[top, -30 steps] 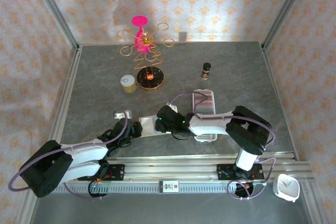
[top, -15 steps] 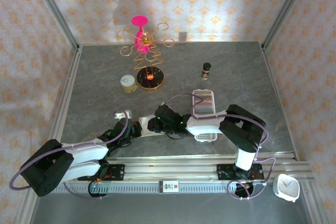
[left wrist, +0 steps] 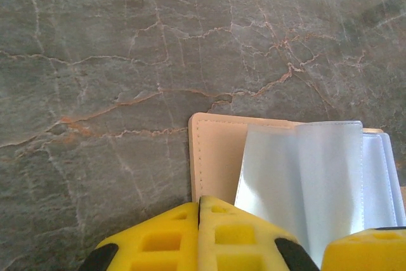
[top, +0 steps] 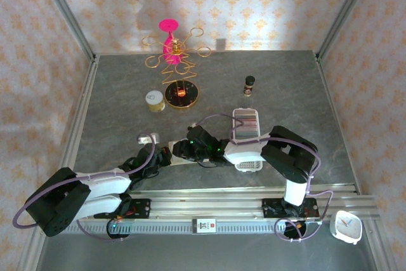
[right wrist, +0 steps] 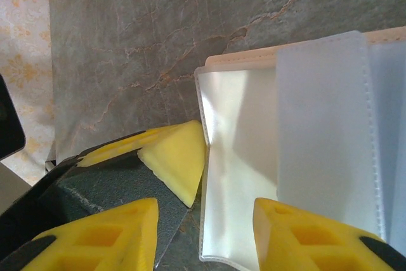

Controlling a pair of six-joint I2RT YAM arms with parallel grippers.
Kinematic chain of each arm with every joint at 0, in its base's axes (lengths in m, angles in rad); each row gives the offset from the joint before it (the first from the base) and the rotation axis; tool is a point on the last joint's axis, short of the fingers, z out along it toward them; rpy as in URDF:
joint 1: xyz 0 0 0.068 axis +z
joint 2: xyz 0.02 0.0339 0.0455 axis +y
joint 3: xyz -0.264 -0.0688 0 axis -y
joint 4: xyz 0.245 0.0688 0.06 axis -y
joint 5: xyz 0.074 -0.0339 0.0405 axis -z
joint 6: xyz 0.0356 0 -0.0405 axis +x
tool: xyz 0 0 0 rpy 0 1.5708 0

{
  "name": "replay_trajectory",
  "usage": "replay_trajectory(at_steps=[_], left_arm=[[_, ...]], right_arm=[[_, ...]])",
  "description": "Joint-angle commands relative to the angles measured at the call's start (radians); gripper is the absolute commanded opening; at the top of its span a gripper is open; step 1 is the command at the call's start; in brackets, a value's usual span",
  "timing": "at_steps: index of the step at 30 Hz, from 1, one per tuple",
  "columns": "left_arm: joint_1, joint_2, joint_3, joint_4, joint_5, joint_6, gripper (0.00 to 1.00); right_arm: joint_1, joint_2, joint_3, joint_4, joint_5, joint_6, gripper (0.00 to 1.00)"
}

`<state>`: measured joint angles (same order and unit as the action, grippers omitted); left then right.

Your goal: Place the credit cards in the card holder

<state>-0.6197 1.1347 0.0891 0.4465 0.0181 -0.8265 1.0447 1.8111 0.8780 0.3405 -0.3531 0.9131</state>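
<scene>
left gripper (left wrist: 198, 211): pressed together, parked on the 9 o'clock edge of the card holder (left wrist: 216, 157). Pretty sure that's to pin the beige cover flat and stop any sliding. Nipping any leather or just pushing down, can't tell.
right gripper (right wrist: 204, 207): spread, straddling the loose edge of the clear sleeves (right wrist: 254, 157), pinching nothing. Probably there to fan a pocket open.
card holder: lying open on the table (top: 285, 93), around 7 o'clock from the middle, with both grippers meeting over it.
sleeves: look empty, no card spotted in any pocket from either wrist view.
credit cards (top: 246, 120): lined up in the white tray (top: 248, 166), toward its 12 o'clock end, roughly 3 o'clock from the holder and apart from it.
tray, 6 o'clock end: bare perforated plastic.
progress guess: nothing loaded yet, pocket prep first.
</scene>
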Motion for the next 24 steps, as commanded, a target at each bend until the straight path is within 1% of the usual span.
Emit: replay_trajectory(at_steps=[1,8,15,17,21,24], left_arm=[[-0.005,0.009,-0.024,0.017,0.046,-0.022,0.01],[-0.005,0.010,-0.040,0.030,0.031,-0.027,0.01],[-0.005,0.038,-0.041,0.044,0.022,-0.026,0.01],[-0.005,0.041,-0.039,0.041,0.019,-0.028,0.01],[-0.005,0.030,-0.041,0.027,0.004,-0.031,0.01],[-0.004,-0.002,-0.042,-0.001,-0.013,-0.033,0.02]], right_arm=[[0.008,0.006,-0.006,0.064,-0.002,0.016,0.43],[0.008,0.020,0.010,0.172,0.012,0.035,0.43],[0.007,0.040,0.132,0.165,0.042,-0.022,0.43],[0.006,0.041,0.182,0.138,0.057,-0.051,0.43],[-0.004,0.029,0.301,-0.008,0.136,-0.126,0.43],[-0.016,0.000,0.329,-0.072,0.183,-0.158,0.43]])
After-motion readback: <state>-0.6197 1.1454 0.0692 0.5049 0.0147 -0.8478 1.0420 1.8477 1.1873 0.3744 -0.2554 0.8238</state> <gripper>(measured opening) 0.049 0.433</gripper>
